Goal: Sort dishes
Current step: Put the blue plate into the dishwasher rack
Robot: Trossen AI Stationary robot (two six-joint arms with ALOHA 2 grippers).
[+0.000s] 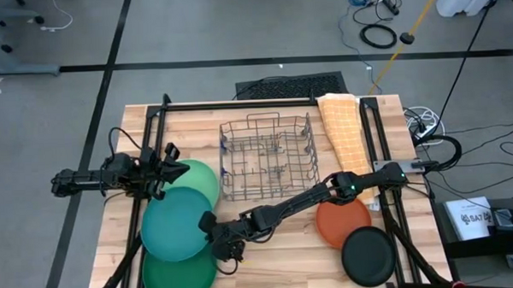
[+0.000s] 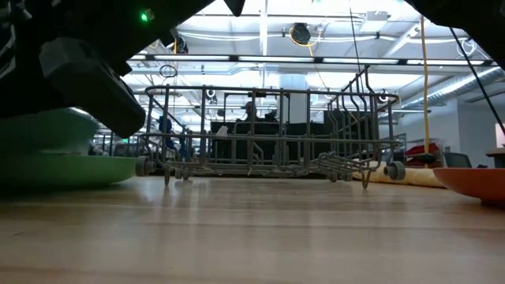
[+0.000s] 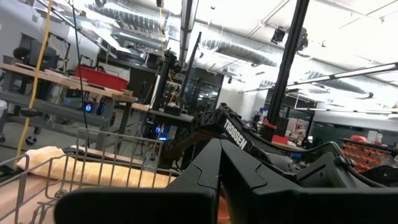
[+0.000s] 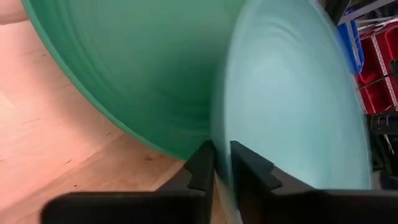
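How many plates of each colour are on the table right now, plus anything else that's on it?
Light green plate: 1
Teal plate: 1
Dark green plate: 1
Orange plate: 1
Black plate: 1
Wire rack: 1
Checked cloth: 1
Total: 7

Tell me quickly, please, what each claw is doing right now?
Left claw: shut, holding nothing.
Right claw: shut on the rim of the round teal plastic plate.
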